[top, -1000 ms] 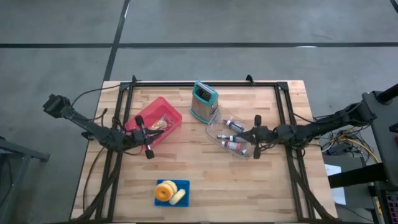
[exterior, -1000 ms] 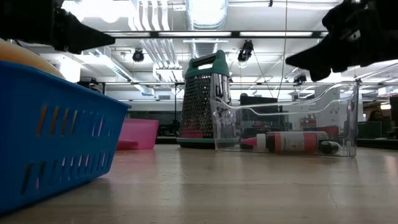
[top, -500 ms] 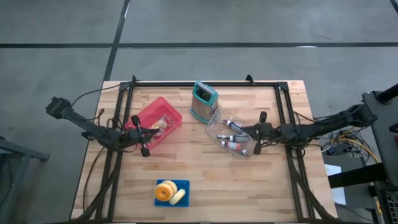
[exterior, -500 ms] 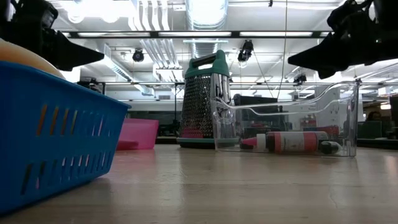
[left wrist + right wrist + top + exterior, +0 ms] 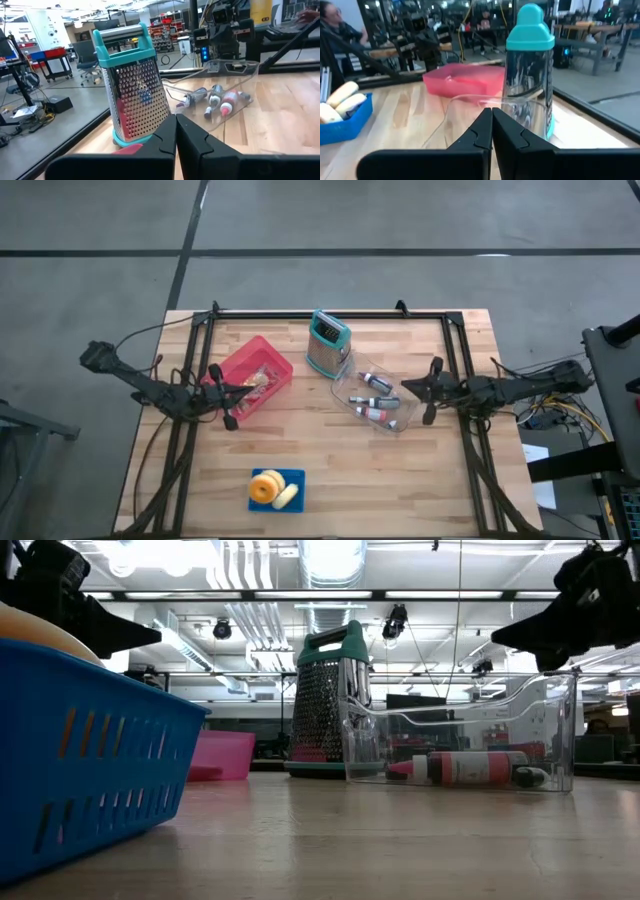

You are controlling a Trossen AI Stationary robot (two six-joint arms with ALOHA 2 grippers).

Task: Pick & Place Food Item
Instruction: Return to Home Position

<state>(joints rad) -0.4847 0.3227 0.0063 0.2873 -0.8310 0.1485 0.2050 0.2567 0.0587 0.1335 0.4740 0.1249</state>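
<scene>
Now both arms are backing away from the middle of the table. Compared with a second ago, the left gripper [image 5: 240,389] has slid outward, farther from the grater [image 5: 328,343], and hangs by the red bin [image 5: 250,375] on the grater's left. The right gripper [image 5: 412,387] has drawn off the clear tray [image 5: 375,395] of bottles that lies just right of the grater, and now sits past the tray's outer end.

Each wrist view shows its own fingers pressed together with nothing between them: the left gripper [image 5: 176,120] and the right gripper [image 5: 492,114] are both closed and empty. With no item carried and both arms retreating, I judge the placing work finished and only the return to rest left.

The blue bin [image 5: 297,474] stands well apart from the grater, near the table's front edge. Inside it lie an orange donut [image 5: 264,487] and a pale donut [image 5: 285,497], touching side by side. A blue donut cannot be made out against the bin's own colour. In the low view the bin's slotted wall [image 5: 90,770] fills the near left.
</scene>
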